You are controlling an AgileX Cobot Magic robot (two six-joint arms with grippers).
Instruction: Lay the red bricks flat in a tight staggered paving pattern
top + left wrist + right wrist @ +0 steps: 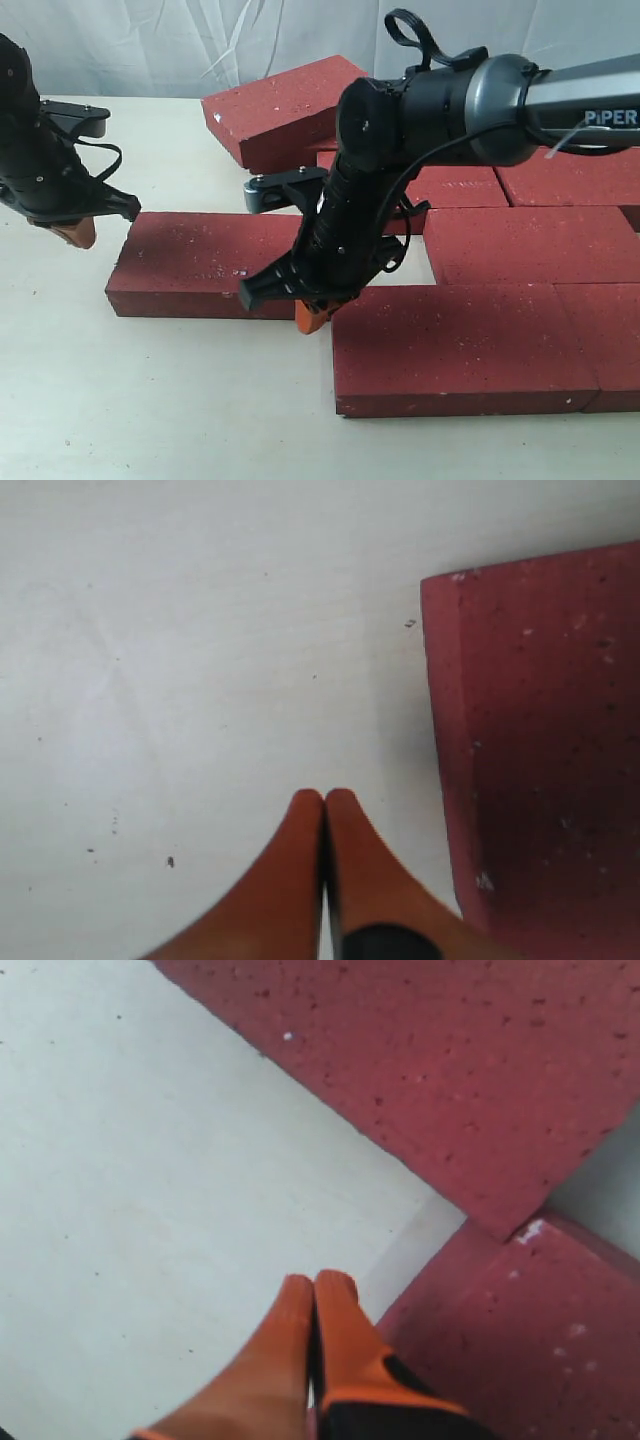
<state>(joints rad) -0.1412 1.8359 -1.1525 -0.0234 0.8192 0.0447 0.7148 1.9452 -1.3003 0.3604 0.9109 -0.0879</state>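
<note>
With left claw (323,796) and right claw (315,1280) pressed together, the loose dark red rectangular brick (205,262) is seemingly to be pushed toward the right edge of the desk (150,400), closing the row.

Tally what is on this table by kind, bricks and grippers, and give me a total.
Red bricks: 7 that can be told apart; more may be hidden.
Grippers: 2, the left gripper and the right gripper, both shut and empty.
Total: 9
</note>
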